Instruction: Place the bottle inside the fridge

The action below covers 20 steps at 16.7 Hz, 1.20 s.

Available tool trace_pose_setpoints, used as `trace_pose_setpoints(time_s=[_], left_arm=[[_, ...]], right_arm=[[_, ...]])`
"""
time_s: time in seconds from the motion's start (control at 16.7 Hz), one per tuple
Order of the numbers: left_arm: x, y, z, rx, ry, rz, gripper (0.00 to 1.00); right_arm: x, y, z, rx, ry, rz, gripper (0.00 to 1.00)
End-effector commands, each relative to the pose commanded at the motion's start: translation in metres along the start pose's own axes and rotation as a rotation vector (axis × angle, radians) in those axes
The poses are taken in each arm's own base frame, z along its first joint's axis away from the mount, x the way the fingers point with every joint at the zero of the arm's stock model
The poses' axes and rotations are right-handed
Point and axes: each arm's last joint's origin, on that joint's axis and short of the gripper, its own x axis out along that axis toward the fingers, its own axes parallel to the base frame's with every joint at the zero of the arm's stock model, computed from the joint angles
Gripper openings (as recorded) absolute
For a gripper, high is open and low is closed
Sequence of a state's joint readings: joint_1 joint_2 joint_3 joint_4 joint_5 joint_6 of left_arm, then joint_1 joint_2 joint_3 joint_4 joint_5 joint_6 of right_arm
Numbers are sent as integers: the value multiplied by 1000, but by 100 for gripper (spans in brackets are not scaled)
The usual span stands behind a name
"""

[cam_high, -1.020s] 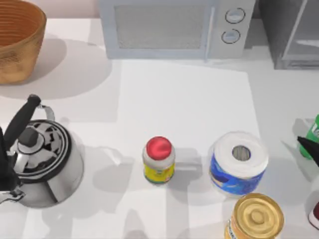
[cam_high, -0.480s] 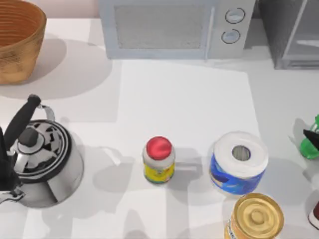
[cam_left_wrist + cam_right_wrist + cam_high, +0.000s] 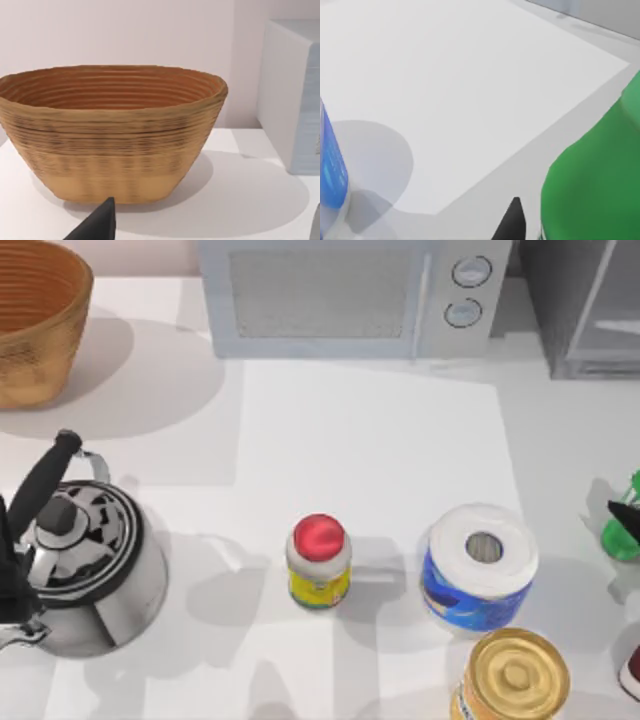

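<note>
A white counter [image 3: 370,440] seen from above. The fridge [image 3: 590,305], a large dark grey box with a pale door frame, stands at the counter's far right corner, beside a light grey microwave [image 3: 350,295] along the far edge. A woven basket [image 3: 35,320] fills the far left corner; a steel kettle [image 3: 85,560] sits near the left edge. Toward the near edge stand a paper roll [image 3: 480,565], a gold-lidded can [image 3: 512,675] and a red-capped jar [image 3: 319,562].

The bottle [image 3: 622,530], small, bright green and translucent, is at the counter's right edge, partly cut off, standing roughly upright as far as can be told. The right gripper [image 3: 627,516] is right at the bottle, a dark fingertip crossing it; whether it clamps the bottle cannot be told. In the right wrist view the bottle [image 3: 595,175] looms close beside a dark fingertip.

The fridge lies toward the far edge from the bottle, and the right arm is far nearer. The left gripper [image 3: 97,225] is parked near the basket; its opening cannot be told.
</note>
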<state>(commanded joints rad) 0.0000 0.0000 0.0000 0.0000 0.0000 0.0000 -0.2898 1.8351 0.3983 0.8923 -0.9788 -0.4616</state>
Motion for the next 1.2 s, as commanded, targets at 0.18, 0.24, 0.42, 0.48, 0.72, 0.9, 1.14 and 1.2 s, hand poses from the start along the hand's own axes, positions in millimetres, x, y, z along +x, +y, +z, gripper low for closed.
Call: trace_pose_setpoints(time_s=[0.18,0.24,0.42,0.48,0.72,0.9,1.14,1.2], left_arm=[[0,0,0,0,0,0,100],[0,0,0,0,0,0,100],[0,0,0,0,0,0,100],[0,0,0,0,0,0,100],[0,0,0,0,0,0,100],[0,0,0,0,0,0,100],[0,0,0,0,0,0,100],[0,0,0,0,0,0,100]], right_arm=[[0,0,0,1,0,0,1],[1,-1,2,-3,0,7,1],[7,-5,5,8,10,61,1],[8,-7,5,24,16,83,1],[-5,-28,11,76,29,120,1],[-29,-49,21,51,18,91,1],[-65,-66,28,11,10,30,1],[-72,-68,28,6,7,18,1]])
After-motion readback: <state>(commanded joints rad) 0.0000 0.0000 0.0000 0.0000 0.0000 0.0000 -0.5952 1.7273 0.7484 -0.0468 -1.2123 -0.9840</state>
